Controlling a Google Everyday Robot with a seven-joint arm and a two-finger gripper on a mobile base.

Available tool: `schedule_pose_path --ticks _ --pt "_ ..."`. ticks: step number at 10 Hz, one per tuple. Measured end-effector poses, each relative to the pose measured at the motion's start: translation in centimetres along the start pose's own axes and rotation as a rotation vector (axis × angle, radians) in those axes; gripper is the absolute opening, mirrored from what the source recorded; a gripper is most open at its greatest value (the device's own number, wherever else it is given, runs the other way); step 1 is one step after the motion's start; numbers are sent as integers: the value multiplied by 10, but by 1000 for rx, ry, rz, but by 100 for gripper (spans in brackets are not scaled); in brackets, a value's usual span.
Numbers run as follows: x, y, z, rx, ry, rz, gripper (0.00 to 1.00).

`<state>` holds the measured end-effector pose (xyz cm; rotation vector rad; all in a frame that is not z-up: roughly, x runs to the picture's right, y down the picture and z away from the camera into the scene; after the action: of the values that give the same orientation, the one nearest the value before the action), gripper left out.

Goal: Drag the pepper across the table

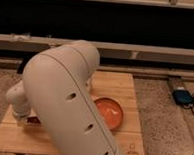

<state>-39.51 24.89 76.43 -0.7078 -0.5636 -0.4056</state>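
Room: speckled stone-like floor, a dark band of wall with pale rails at the far side, a blue device (182,96) with a cable on the floor to the right
Tabletop (117,84): pale wooden planks, rectangular, matte grain
Arm (68,105): bulky smooth cream shell with small round holes, covering the middle of the view
Pincer (26,118): low at the near left of the tabletop, under the wrist; open or closed, I cannot tell
Pepper (34,120): only a small dark reddish sliver shows just beside the pincer, shape unclear
Bowl (109,112): round, glossy orange, shallow, right of the arm
Progress: judging by position, contact is made or close; how much of the drag is done cannot be told
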Motion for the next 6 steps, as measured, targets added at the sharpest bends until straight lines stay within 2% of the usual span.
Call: schedule_pose_path --ticks 1,2,6 --pt "-4 -2 1 -2 -5 -11 12" --pt "-7 -4 1 -1 -11 -20 17" --pt "-16 -6 -1 -3 -33 -41 55"
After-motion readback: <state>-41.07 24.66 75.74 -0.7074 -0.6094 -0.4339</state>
